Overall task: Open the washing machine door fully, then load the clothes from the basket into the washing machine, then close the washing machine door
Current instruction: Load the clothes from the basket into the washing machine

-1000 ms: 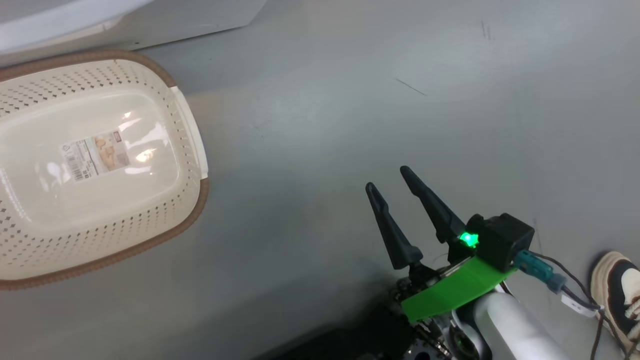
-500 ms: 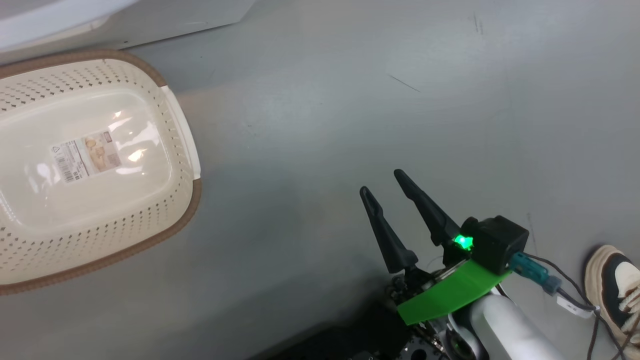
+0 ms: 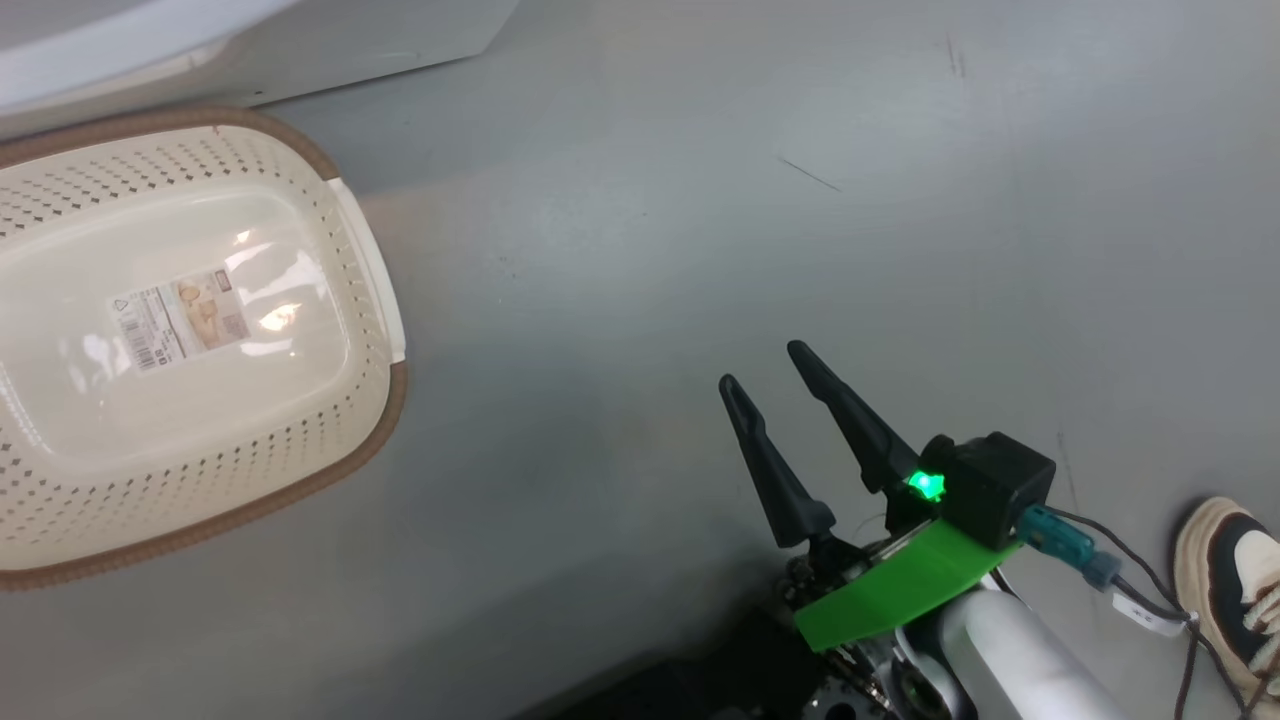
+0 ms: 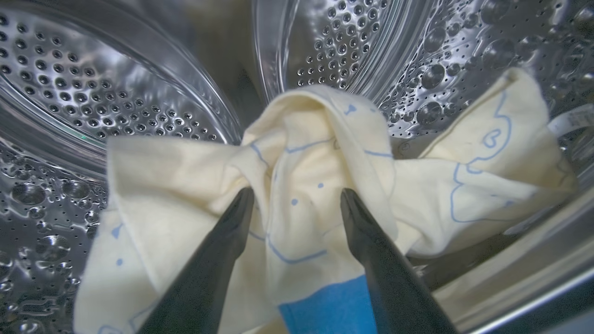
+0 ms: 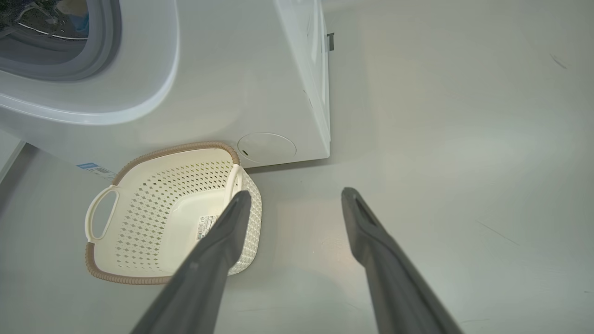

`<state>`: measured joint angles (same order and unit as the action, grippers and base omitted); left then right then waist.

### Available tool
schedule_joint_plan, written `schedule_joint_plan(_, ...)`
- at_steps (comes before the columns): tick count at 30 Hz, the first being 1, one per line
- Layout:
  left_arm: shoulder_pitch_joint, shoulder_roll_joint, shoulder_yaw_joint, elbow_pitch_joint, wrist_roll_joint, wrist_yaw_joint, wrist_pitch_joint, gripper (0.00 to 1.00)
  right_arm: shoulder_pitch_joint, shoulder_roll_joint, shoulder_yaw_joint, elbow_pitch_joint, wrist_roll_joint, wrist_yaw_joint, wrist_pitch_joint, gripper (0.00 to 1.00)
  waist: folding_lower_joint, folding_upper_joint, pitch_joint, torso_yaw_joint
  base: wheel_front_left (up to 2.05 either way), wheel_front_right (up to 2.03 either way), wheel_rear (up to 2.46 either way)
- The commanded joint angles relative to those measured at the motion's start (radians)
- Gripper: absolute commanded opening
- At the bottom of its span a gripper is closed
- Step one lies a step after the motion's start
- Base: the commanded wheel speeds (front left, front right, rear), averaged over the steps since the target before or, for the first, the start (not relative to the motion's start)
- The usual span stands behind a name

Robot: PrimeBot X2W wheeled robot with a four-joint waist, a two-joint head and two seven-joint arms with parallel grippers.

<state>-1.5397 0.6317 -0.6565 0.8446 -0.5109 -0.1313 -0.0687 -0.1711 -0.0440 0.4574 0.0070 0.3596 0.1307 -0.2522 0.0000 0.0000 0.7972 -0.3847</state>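
- The left pincer (image 4: 295, 197) is deep inside the steel drum (image 4: 139, 93) with its fingers spread. The clothes (image 4: 297, 153) sit bunched mid-frame, in the gap and just past the tips. They don't look pinched to me.
- My guess for the next move is backing that arm straight out along its own fingers. The bundle's long axis runs left to right across them, so a fold could snag and get dragged out.
- The cloth is soft, floppy and pale yellow, with thin blue outlines and a solid blue patch (image 4: 325, 301) at bottom centre. The drum is shiny, dimpled and full of holes.
- The right pincer (image 3: 765, 367) is spread too and holds nothing. It's at the lower right over the grey floor (image 3: 700, 200), well apart from the basket (image 3: 395, 400) at the left edge.
- The basket is stiff cream perforated plastic with a brown woven-look rim and just a label (image 3: 180, 315) inside. It sits just beside the white washing machine (image 5: 278, 93).
- Loading looks done to me, so the door is what's left, and the left arm is nearer.
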Motion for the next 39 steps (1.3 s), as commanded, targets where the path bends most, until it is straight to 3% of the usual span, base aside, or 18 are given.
schedule_joint_plan(1, -0.039, 0.035, 0.02, -0.017, -0.003, 0.001, 0.005, 1.0, 0.029, -0.006, 0.016, -0.02, 0.007, 0.0, -0.01, 1.0, 0.0, 0.0, -0.003, 0.002, 0.0, 0.0, 0.0)
schedule_joint_plan(12, 0.001, -0.007, 0.013, 0.032, -0.031, 0.016, -0.03, 1.0, -0.001, -0.006, -0.011, -0.009, 0.002, 0.0, -0.01, 1.0, 0.0, 0.0, -0.049, 0.032, 0.0, 0.0, 0.0)
schedule_joint_plan(29, 0.232, -0.105, 0.031, 0.075, -0.12, 0.029, -0.16, 1.0, -0.028, -0.006, -0.082, 0.045, -0.034, 0.0, -0.01, 1.0, 0.0, 0.0, -0.232, 0.125, 0.0, 0.0, 0.0)
schedule_joint_plan(39, 0.425, -0.165, 0.088, 0.017, -0.176, 0.045, -0.192, 1.0, -0.007, -0.006, -0.133, 0.078, -0.062, 0.0, -0.01, 1.0, 0.0, 0.0, -0.369, 0.203, 0.0, 0.0, 0.0)
